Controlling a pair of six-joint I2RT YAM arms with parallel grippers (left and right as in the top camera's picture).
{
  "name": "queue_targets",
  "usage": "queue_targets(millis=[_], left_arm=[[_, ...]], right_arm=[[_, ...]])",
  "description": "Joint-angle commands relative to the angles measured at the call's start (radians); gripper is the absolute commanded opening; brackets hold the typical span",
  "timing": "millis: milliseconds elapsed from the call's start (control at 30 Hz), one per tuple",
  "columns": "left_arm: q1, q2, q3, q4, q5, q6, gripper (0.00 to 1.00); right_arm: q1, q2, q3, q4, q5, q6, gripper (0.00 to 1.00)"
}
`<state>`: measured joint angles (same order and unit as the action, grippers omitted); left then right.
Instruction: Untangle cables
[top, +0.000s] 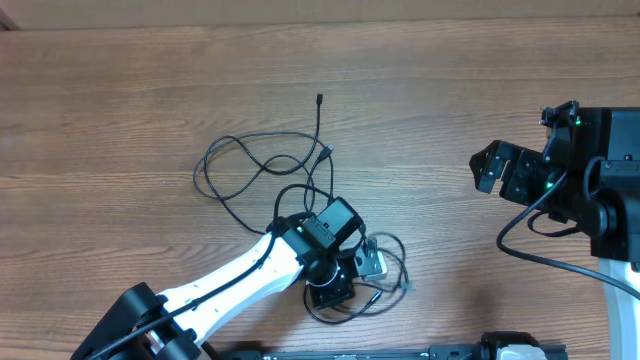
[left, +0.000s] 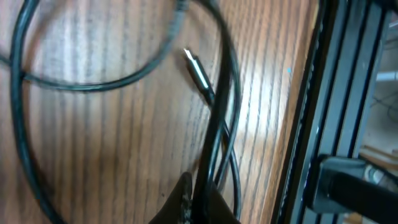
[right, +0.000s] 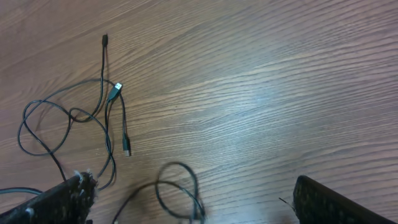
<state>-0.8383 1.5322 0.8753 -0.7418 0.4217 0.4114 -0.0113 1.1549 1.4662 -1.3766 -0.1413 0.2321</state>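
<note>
Black cables (top: 318, 125) lie in a loose tangle in the middle of the brown wooden table (top: 120, 90). The left gripper (top: 335, 285) sits on the near end of the tangle. In the left wrist view its fingers (left: 186, 202) are squeezed together, and thin black cords run right in between them, so it looks like it has pinched the cables. A small silver plug (left: 198, 70) lies just beside those cords.

From the left gripper, the rest of the tangle stretches away from the robot and a bit to the left, ending in a long straight piece with a plug (top: 320, 98). The right gripper (top: 497, 168) hangs well apart on the right, with its fingers spread wide and nothing in them. The left arm is much nearer.

The wood around the tangle looks flat and bare. A dark metal rail (left: 336, 93) runs along the near edge, close to the left gripper.
</note>
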Motion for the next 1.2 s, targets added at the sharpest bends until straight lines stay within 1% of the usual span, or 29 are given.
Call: queue_targets(millis=[0, 33, 133, 200, 300, 367, 467, 533, 567, 600, 633, 700, 733, 800, 900, 967, 1000, 1100, 1167], left_arm=[[0.016, -0.023, 0.232, -0.003, -0.015, -0.123, 0.04], [0.032, -0.03, 0.353, -0.005, -0.031, -0.148, 0.04], [0.063, -0.031, 0.567, 0.002, -0.079, -0.196, 0.04], [0.092, -0.031, 0.732, 0.044, -0.089, -0.23, 0.04], [0.116, -0.031, 0.869, 0.108, -0.089, -0.283, 0.04], [0.127, -0.031, 0.933, 0.16, -0.09, -0.319, 0.04], [0.141, -0.031, 0.959, 0.217, -0.113, -0.33, 0.04], [0.159, -0.031, 0.959, 0.214, -0.249, -0.401, 0.04], [0.163, -0.029, 0.959, 0.206, -0.28, -0.424, 0.04], [0.166, -0.029, 0.959, 0.19, -0.307, -0.457, 0.11], [0.166, -0.029, 0.959, 0.17, -0.303, -0.461, 0.37], [0.164, -0.029, 0.959, 0.119, -0.291, -0.461, 0.74], [0.165, -0.029, 0.959, 0.09, -0.291, -0.461, 0.87], [0.165, -0.029, 0.959, 0.032, -0.301, -0.461, 1.0], [0.166, -0.029, 0.959, -0.077, -0.423, -0.494, 1.0], [0.175, -0.029, 0.959, -0.196, -0.61, -0.614, 1.0], [0.192, -0.029, 0.958, -0.258, -0.671, -0.674, 1.0], [0.254, -0.029, 0.958, -0.361, -0.686, -0.756, 1.0], [0.306, -0.029, 0.958, -0.409, -0.663, -0.764, 1.0]], right_arm=[[0.003, -0.003, 0.011, 0.005, 0.01, 0.003, 1.0], [0.003, -0.003, 0.011, -0.001, 0.01, 0.003, 1.0], [0.003, -0.003, 0.01, -0.013, 0.01, 0.003, 1.0], [0.003, -0.003, 0.01, -0.018, 0.011, -0.005, 1.0], [0.004, -0.001, 0.01, -0.018, 0.01, -0.016, 1.0], [0.004, 0.008, 0.01, -0.02, 0.01, -0.027, 1.0], [0.004, 0.021, 0.01, -0.02, 0.01, -0.027, 1.0], [0.004, 0.031, 0.01, -0.02, 0.01, -0.027, 1.0], [0.004, 0.032, 0.01, -0.021, 0.01, -0.027, 1.0], [0.004, 0.032, 0.01, -0.02, 0.01, -0.027, 1.0], [0.004, 0.032, 0.01, -0.02, 0.01, -0.027, 1.0], [0.003, 0.032, 0.01, -0.018, 0.01, -0.027, 1.0], [0.003, 0.032, 0.01, -0.018, 0.01, -0.027, 1.0], [0.004, 0.032, 0.01, -0.016, 0.01, -0.027, 1.0], [0.004, 0.032, 0.01, -0.017, 0.01, -0.027, 1.0], [0.004, 0.034, 0.01, -0.015, 0.01, -0.027, 1.0], [0.004, 0.038, 0.01, -0.012, 0.01, -0.027, 1.0], [0.004, 0.062, 0.01, 0.006, 0.009, -0.026, 1.0], [0.004, 0.099, 0.01, 0.016, 0.005, -0.012, 1.0]])
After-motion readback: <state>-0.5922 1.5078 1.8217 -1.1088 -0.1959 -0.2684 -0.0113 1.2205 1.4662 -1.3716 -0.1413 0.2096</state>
